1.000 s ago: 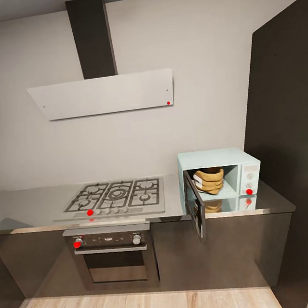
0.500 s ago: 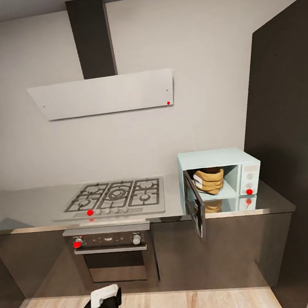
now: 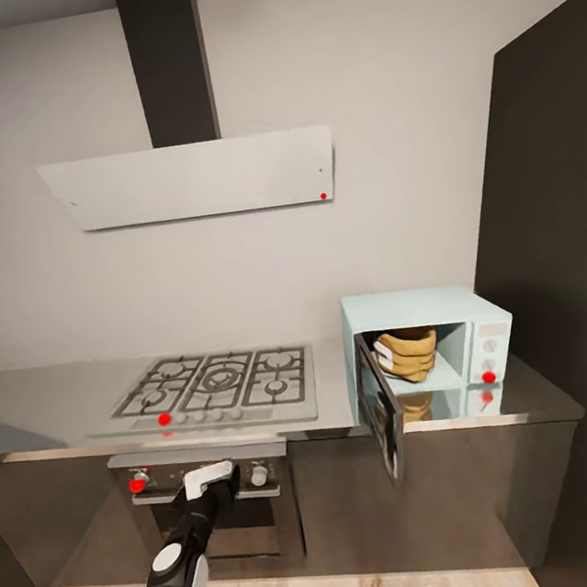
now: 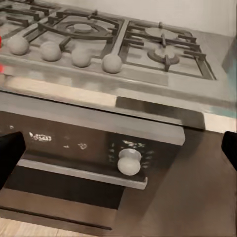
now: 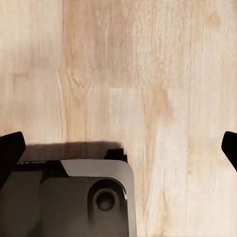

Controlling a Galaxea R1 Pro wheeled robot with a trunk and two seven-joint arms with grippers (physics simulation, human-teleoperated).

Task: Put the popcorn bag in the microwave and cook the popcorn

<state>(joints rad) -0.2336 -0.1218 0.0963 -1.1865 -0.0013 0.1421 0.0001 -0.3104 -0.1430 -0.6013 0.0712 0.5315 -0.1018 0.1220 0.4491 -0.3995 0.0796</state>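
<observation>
Popcorn bag [image 3: 407, 353] sits in the microwave [image 3: 428, 351], door [image 3: 383, 418] ajar at my 2 o'clock; left gripper [image 3: 210, 480] spread wide and empty, right gripper [image 5: 118, 148] likewise, risk: a glancing push bounces the door back open.

Even, soft rendered light with no harsh glare. The glossy surface [image 3: 57, 399] mirrors the microwave [image 3: 428, 350]. A soft shadow lies on the floor [image 5: 148, 74]. Straight lines stay straight toward the head view's edges.

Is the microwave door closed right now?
No, the microwave door hangs swung open toward the room, and the popcorn bag shows inside.
</observation>
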